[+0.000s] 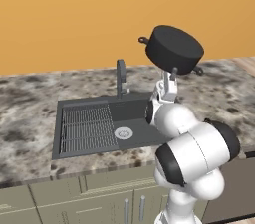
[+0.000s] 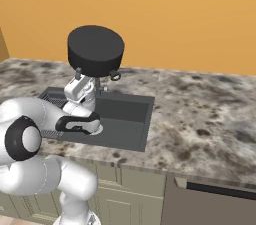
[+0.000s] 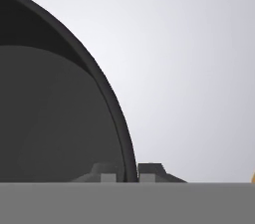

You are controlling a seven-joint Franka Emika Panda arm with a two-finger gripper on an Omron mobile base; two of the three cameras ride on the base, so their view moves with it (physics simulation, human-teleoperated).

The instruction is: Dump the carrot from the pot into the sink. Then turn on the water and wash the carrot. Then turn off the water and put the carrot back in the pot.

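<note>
The dark pot (image 1: 174,49) hangs in the air above the right end of the sink (image 1: 137,111), turned over so its flat base faces up. My gripper (image 1: 173,74) reaches up from below and is shut on the pot's rim. In the right base view the pot (image 2: 95,49) sits on top of the gripper (image 2: 79,74), above the sink (image 2: 125,119). In the hand view the pot's rim (image 3: 117,118) runs down between the fingertips of the gripper (image 3: 128,174), with the dark inside of the pot to its left. The carrot is hidden.
A dark faucet (image 1: 120,76) stands behind the sink. A wire rack (image 1: 87,128) fills the sink's left half, and a silver drain (image 1: 123,132) lies beside it. Speckled stone counter (image 2: 200,114) stretches to the right. An orange wall rises behind.
</note>
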